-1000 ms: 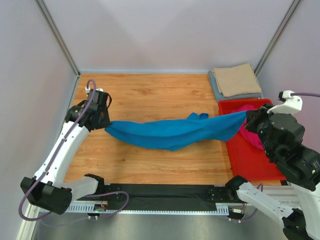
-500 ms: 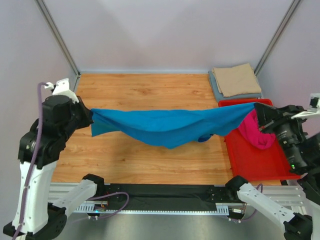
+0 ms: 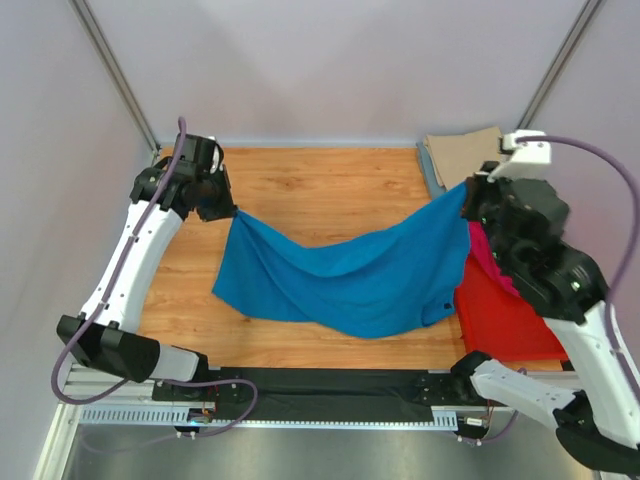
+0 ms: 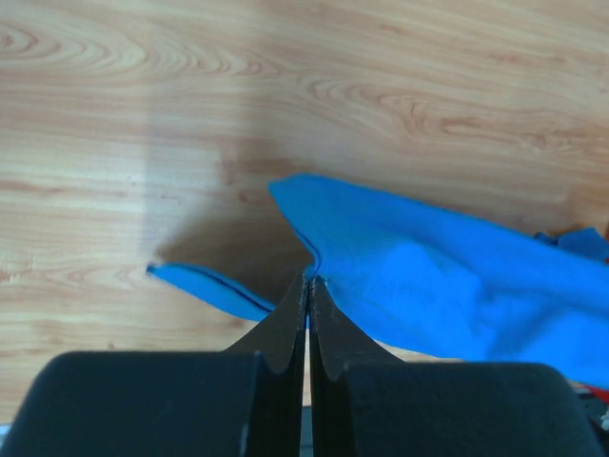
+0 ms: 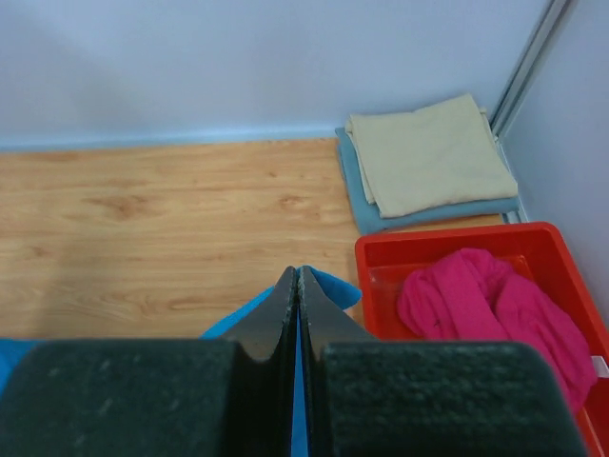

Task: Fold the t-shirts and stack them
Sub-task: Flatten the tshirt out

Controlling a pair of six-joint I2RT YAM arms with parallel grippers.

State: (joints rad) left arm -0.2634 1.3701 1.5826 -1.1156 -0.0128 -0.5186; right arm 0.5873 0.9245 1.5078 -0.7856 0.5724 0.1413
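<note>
The bright blue t-shirt [image 3: 340,275] hangs spread between both grippers above the wooden table, its middle sagging toward the front. My left gripper [image 3: 226,210] is shut on its left corner [image 4: 381,257]. My right gripper [image 3: 468,190] is shut on its right corner [image 5: 328,286]. The magenta pink t-shirt [image 5: 485,305] lies crumpled in the red bin [image 5: 447,249]; a strip of it [image 3: 482,255] shows beside my right arm. The tan beige t-shirt [image 5: 428,152] lies folded on the folded grey-blue t-shirt [image 5: 357,186] at the back right corner.
The red bin [image 3: 500,320] stands at the right edge of the table, just in front of the folded stack [image 3: 455,150]. Grey walls with metal posts close the table at the back and both sides. A black strip runs along the front edge [image 3: 330,382].
Both grippers have moved toward the back of the table and lifted, carrying the blue t-shirt from a stretched twisted band into a wider hanging sheet.
</note>
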